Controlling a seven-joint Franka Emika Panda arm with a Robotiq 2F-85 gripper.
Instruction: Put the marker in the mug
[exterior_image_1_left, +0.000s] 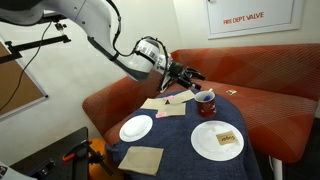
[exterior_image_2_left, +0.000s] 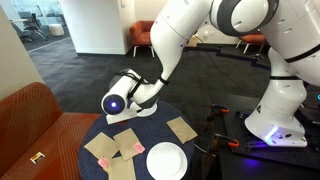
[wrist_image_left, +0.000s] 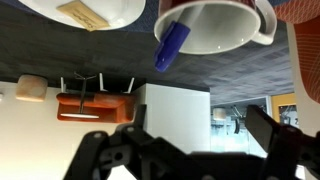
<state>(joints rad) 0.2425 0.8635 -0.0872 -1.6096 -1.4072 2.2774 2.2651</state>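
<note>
Jutting from red mug (wrist_image_left: 222, 28), blue marker (wrist_image_left: 172, 46).

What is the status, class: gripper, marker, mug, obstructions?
Gripper open, empty. Slim blue marker leaning inside dark red round mug, end over rim. Nothing between gripper and mug.

In the wrist view the top edge cuts off the mug (wrist_image_left: 220, 35) and a white plate (wrist_image_left: 125, 12); the marker (wrist_image_left: 171, 47) shows its blue end and white body. In an exterior view the arm (exterior_image_2_left: 170, 55) hides the mug entirely
</note>
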